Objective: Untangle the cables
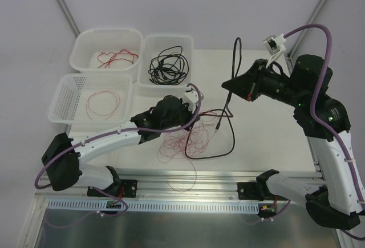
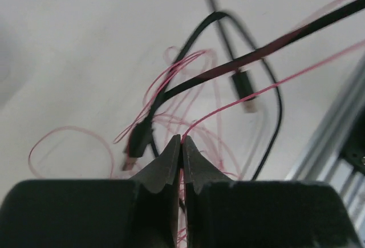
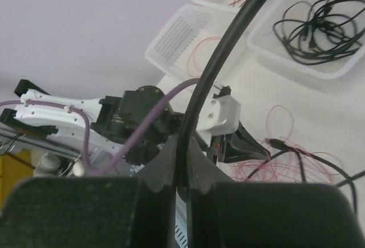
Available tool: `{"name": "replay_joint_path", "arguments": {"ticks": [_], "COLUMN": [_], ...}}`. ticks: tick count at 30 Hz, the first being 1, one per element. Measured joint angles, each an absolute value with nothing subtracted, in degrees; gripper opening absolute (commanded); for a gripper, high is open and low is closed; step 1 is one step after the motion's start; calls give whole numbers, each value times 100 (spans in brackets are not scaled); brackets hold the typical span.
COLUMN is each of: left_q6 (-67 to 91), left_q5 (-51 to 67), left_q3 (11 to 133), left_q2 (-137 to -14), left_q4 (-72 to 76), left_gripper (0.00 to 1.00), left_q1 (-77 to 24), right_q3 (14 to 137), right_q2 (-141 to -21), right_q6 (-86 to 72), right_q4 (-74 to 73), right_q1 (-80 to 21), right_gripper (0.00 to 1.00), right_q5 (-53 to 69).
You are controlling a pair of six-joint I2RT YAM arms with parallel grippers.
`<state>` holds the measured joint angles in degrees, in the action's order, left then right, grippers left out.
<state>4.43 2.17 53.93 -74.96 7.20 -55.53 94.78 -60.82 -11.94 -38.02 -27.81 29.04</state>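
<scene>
**Both grippers clamped, one on red, one on black**

The left gripper (image 2: pixel 181 141) is seen closed on a single thin red wire (image 2: pixel 228 106), pinched right at the fingertips. The right gripper (image 3: pixel 182 141) is clenched around a thicker black cable (image 3: pixel 222 48), which passes between its jaws.

The basket of black cables (image 1: pixel 147 51) is taken as the landmark. The remaining tangle (image 1: pixel 182 142) lies on the table (image 1: pixel 268 139) on the near side of that basket, towards the arm bases. The right gripper is held raised to the right of the basket. From it the black cable hangs down into a wide loop that runs through the red strands. Two plug ends (image 2: pixel 246 88) are visible among the loops, just beyond the left fingertips.

The red wire is judged very light, limp and slippery. It would likely kink or snap under a hard pull, so it is best taken near a free end or on a strand lying outside the knot, and drawn out slowly. The black cable is judged stiffer and heavier, keeping its curve. It is best gripped along its bare length, as the plugs could snag on the red loops if dragged through.
</scene>
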Motion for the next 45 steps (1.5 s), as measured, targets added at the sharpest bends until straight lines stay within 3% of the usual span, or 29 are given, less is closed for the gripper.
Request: {"name": "replay_joint_path", "arguments": {"ticks": [11,16,24,27,28,29,31,36,40,45], "left_q6": [2591,2976,3223,3159,3081,2985,2856,2512,2200,1959], "left_q5": [-602,-738,-604,-338,-231,-95,189,858,1313,1538], "left_q3": [3907,3776,3778,3800,3822,3852,3938,4357,4807,5345], "left_q2": [-7546,-7227,-7456,-7430,-7387,-7310,-7076,-6272,-5999,-6528], "left_q4": [-692,-1000,-1138,-1157,-1157,-1155,-1142,-961,-506,-226], "left_gripper": [0,0,0,15,41,60,86,99,99,97], "left_q1": [-3151,-3063,-3065,-3083,-3111,-3146,-3286,-3787,-4167,-4351], "right_q3": [10602,10744,10698,10663,10632,10606,10580,10092,9793,9732], "right_q2": [-5599,-5181,-4812,-4886,-4932,-4998,-5175,-5625,-5951,-6069], "right_q6": [-309,-148,-290,-434,-506,-567,-692,-1094,-1424,-1728], "right_q4": [-4954,-4904,-4147,-3981,-3924,-3896,-3876,-3691,-3610,-3400], "right_q1": [-2606,-2604,-2604,-2600,-2600,-2600,-2596,-2596,-2596,-2596], "right_gripper": [1,1,0,1,1,1,1,1,1,1], "right_q5": [801,123,99,388,541,694,978,1710,2261,2834]}}
